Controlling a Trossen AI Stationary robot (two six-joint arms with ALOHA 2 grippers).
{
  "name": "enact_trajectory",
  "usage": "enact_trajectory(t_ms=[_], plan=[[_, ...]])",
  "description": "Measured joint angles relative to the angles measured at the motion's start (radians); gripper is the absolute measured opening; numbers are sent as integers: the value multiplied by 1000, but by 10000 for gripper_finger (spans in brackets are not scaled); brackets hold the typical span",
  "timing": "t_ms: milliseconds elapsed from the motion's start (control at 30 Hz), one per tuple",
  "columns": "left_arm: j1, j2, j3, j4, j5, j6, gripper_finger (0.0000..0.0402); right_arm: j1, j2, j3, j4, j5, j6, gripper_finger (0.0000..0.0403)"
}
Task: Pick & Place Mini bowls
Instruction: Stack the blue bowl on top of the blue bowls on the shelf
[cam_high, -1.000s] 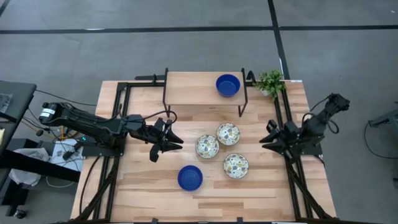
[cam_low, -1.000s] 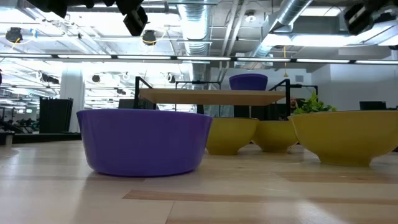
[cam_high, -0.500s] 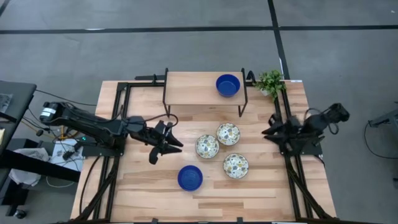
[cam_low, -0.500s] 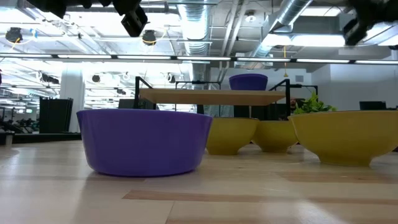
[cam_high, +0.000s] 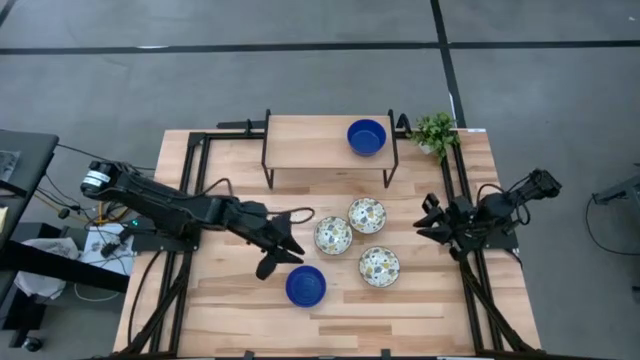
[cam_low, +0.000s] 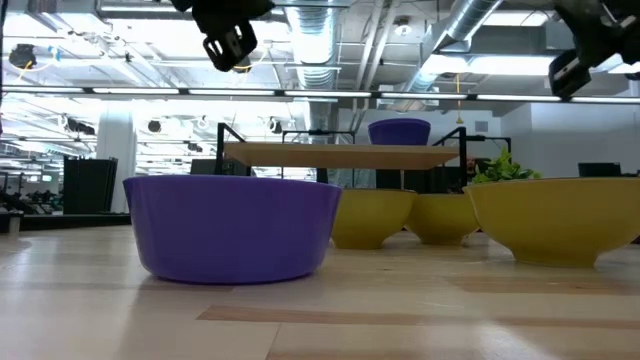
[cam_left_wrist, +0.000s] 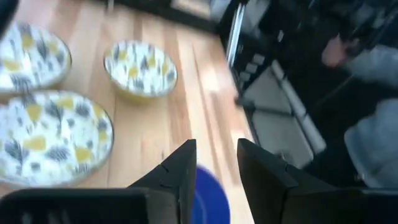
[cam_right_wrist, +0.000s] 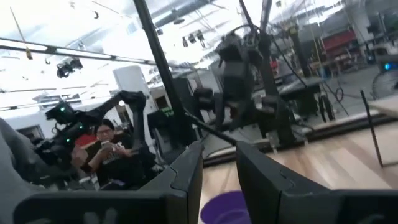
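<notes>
Grey floor surrounded your wooden worktop (cam_high: 230, 300), which carried five mini bowls in all: two blue and three patterned.

One blue bowl (cam_high: 367, 137) sat on the raised wooden shelf (cam_high: 310, 140) at the far side, near its right end. The other blue bowl (cam_high: 305, 286) rested on the worktop's near half. The three patterned bowls clustered close together just right of centre: one (cam_high: 333, 235) nearest the middle, one (cam_high: 366, 215) beyond it toward the shelf, one (cam_high: 379, 266) nearer the front edge. A single small green plant (cam_high: 435, 131) stood at the far right corner, beside the shelf's right leg.

Your left end effector (cam_high: 283, 252) reached in from the left and hung above the worktop, just beside the near blue bowl and left of the patterned cluster. Its fingers (cam_left_wrist: 177, 177) stood apart with nothing between them, and its wrist view showed the blue bowl's rim below that gap.

Your right end effector (cam_high: 428, 220) waited at the right edge of the worktop, well apart from the bowls. Its fingers (cam_right_wrist: 186, 171) showed a narrow gap and held nothing.

Black frame rails ran along both sides of the worktop. In the right wrist view, a seated person (cam_right_wrist: 109, 155) showed in the room beyond.
</notes>
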Motion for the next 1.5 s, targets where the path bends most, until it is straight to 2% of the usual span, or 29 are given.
enact_trajectory(t_ms=[200,400,633,1033,1167,1500], plan=[[-54,78,147,-231,38,-28,116,0,2,1,-14,0,-35,87],[-88,136,172,-325,60,-91,116,0,2,1,-53,7,-35,87],[-85,164,130,-327,57,-286,116,0,2,1,-56,7,-35,87],[-84,157,130,-177,51,-286,116,0,2,1,-61,12,-35,87],[-86,160,130,-162,21,-286,116,0,2,1,-62,14,-35,87],[-237,242,130,-181,20,-231,116,0,2,1,-74,70,-35,87]])
